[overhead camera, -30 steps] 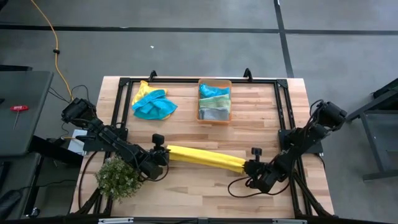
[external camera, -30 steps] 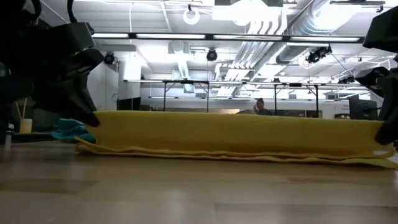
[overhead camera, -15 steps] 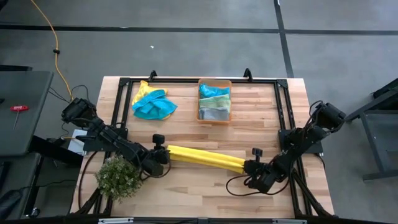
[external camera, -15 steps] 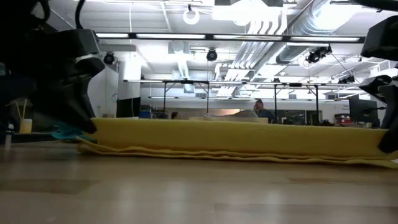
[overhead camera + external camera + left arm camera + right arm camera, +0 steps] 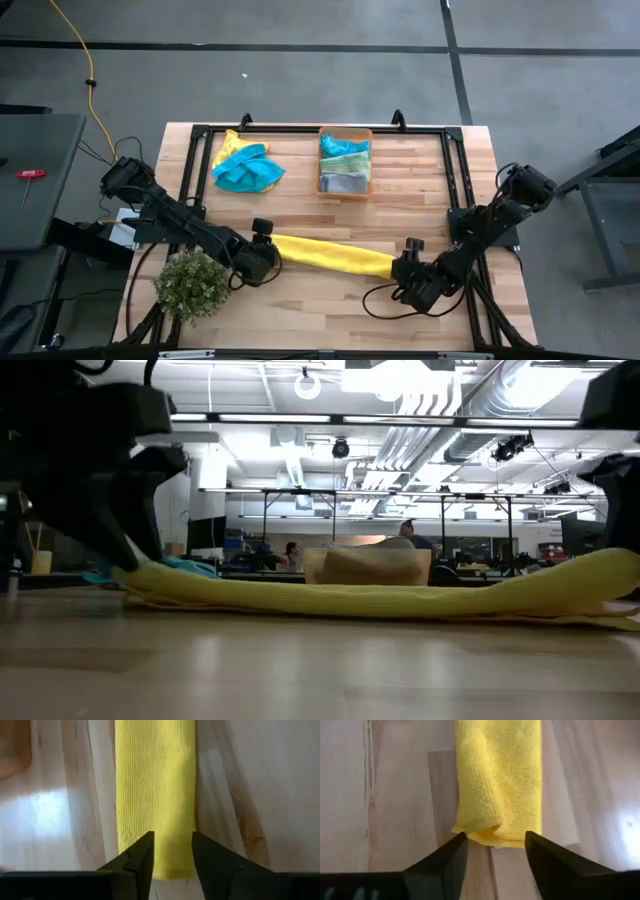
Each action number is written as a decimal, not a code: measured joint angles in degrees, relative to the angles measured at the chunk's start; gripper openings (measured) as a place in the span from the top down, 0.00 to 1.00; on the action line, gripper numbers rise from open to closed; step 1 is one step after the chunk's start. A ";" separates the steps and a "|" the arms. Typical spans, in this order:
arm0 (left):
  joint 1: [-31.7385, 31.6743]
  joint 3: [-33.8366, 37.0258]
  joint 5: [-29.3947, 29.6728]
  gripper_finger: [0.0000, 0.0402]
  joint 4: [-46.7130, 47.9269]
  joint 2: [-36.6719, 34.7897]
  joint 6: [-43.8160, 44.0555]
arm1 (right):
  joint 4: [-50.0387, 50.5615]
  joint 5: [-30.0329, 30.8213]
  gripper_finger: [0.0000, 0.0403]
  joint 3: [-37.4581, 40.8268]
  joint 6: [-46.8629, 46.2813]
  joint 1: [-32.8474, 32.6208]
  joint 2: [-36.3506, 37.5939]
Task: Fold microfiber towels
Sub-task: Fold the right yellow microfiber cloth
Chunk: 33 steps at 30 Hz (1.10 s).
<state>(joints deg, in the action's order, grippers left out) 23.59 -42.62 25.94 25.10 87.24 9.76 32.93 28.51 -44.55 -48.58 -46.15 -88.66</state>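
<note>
Lay as a long narrow folded band across the front half of the wooden table (image 5: 300, 200): a yellow towel (image 5: 330, 256), running from about 9 o'clock to 3 o'clock of the table's centre and tilted slightly toward 4 o'clock. Sat at its 9 o'clock end, the left gripper (image 5: 268, 258), fingers (image 5: 145, 855) parted with a gap between them and the yellow end seen through that gap, nothing clamped. Sat at the 3 o'clock end, the right gripper (image 5: 404, 270), fingers (image 5: 445, 857) spread wide, the rolled end of the cloth lying just ahead of them, apart from both. In the low view, sagged flat on the wood along the middle, with the right-hand end of the towel (image 5: 380, 595) humped a little higher. Rested at 11 o'clock of the table, a crumpled pile of teal-blue towels (image 5: 247, 170) with a bit of yellow beneath. Stood at 12 o'clock, an orange bin (image 5: 345, 133) holding folded cloths in teal, green and grey. Stood at 8 o'clock, near the left arm, a small bushy plant (image 5: 189, 286).
</note>
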 joint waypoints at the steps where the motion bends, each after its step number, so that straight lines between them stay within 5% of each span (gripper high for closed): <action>1: 0.00 -0.92 -0.05 0.68 1.23 0.00 -0.07 | 1.93 0.02 0.50 -0.88 -0.70 0.02 0.00; 18: -4.57 -0.93 -3.40 0.61 -0.39 -0.42 -2.07 | 14.61 -6.06 0.49 -0.54 -12.01 -1.68 0.29; 27: -12.67 7.29 -13.60 0.62 -24.72 -5.05 -9.37 | 14.26 -2.39 0.49 4.44 -25.65 -9.05 2.51; 33: -20.46 17.05 -22.21 0.62 -50.95 -8.61 -9.39 | 11.83 9.84 0.49 7.17 -34.83 -13.46 6.65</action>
<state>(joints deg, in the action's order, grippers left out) 3.14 -25.56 3.73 -25.85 78.63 0.37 44.76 38.35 -37.38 -83.41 -59.60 -82.02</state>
